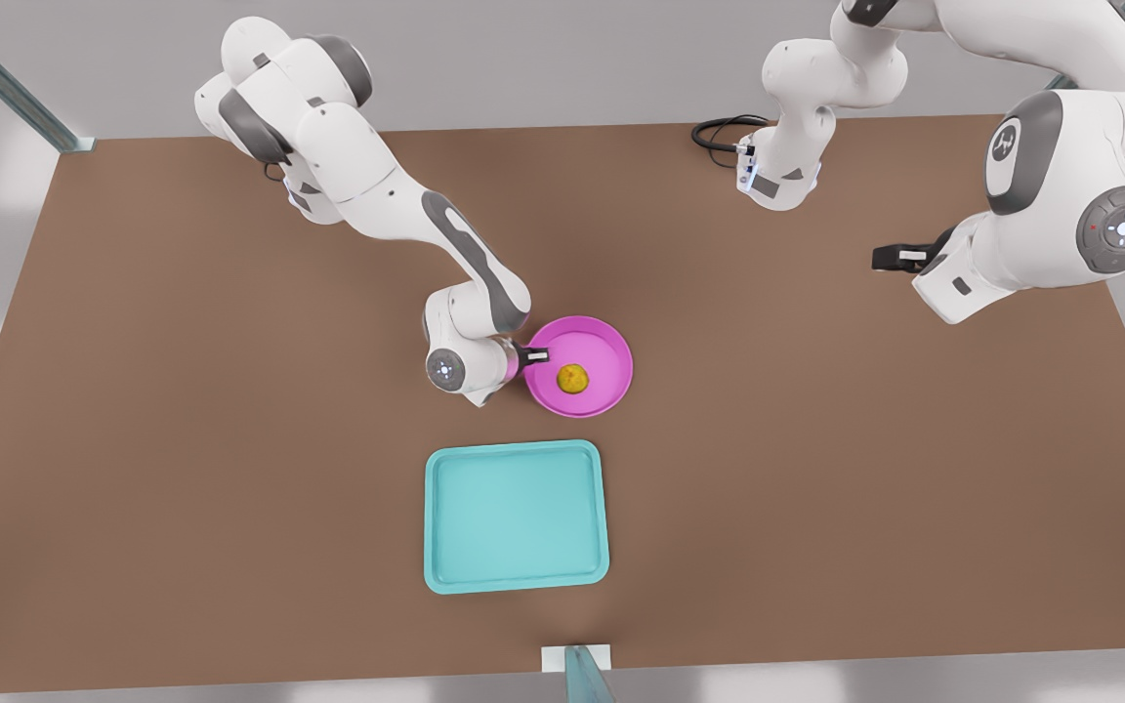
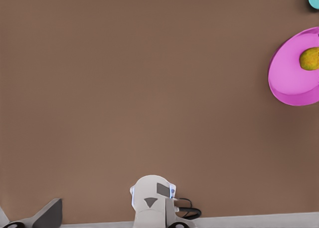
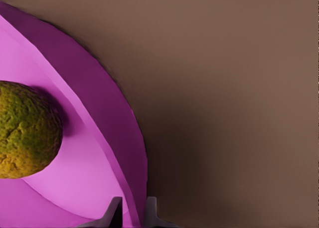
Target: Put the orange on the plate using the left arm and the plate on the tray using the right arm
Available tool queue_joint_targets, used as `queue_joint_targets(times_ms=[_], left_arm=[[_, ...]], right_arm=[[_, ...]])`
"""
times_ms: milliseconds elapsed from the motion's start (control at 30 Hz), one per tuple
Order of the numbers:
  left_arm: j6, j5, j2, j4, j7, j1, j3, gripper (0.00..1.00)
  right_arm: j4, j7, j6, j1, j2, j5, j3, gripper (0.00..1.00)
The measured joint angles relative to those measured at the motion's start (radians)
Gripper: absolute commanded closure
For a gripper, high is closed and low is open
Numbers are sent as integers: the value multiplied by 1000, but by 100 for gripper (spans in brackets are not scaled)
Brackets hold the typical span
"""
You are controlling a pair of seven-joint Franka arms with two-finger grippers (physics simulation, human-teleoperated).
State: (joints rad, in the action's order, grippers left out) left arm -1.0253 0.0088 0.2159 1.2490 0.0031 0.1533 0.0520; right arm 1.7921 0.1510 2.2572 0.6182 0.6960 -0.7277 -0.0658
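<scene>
Right gripper [image 1: 527, 355] has its fingers clamped across the plate's [image 1: 602, 344] rim mid-table, orange [image 1: 573, 379] sitting inside, so I can carry both to the tray [image 1: 445, 576] by the near edge, while my left gripper [image 1: 890, 257] waits aside, its fingers unreadable.

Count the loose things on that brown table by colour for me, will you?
Pink: 1, the plate
Yellow-orange: 1, the orange, lying in the plate
Teal: 1, the tray
Total: 3
</scene>
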Motion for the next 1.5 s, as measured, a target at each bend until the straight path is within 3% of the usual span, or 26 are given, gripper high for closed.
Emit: queue_joint_targets(times_ms=[100, 500, 767, 1033, 1300, 1333, 1367, 1500], left_arm=[[0, 0, 0, 0, 5, 0, 0, 0], [1, -2, 0, 0, 22, 1, 21, 0], [-63, -5, 17, -62, 28, 0, 41, 0], [-139, 2, 13, -76, 31, 2, 44, 0], [-140, 4, 9, -72, 35, 2, 44, 0], [-137, 5, 9, -72, 35, 2, 44, 0], [-134, 5, 9, -72, 36, 2, 45, 0], [-125, 6, 9, -72, 37, 1, 56, 0]], right_arm=[[-3, 2, 1, 0, 3, 2, 0, 79], [-106, 8, -32, -47, -17, -1, -5, 79], [-220, 10, -44, -274, 9, 1, -4, 79], [-492, 10, -36, -364, 213, 6, -3, 79], [-511, 12, -40, -348, 226, 2, -18, 79], [-509, 13, -41, -347, 226, 2, -21, 24], [-509, 14, -43, -347, 226, 3, -25, 0], [-503, 20, -55, -347, 204, 6, -30, 0]])
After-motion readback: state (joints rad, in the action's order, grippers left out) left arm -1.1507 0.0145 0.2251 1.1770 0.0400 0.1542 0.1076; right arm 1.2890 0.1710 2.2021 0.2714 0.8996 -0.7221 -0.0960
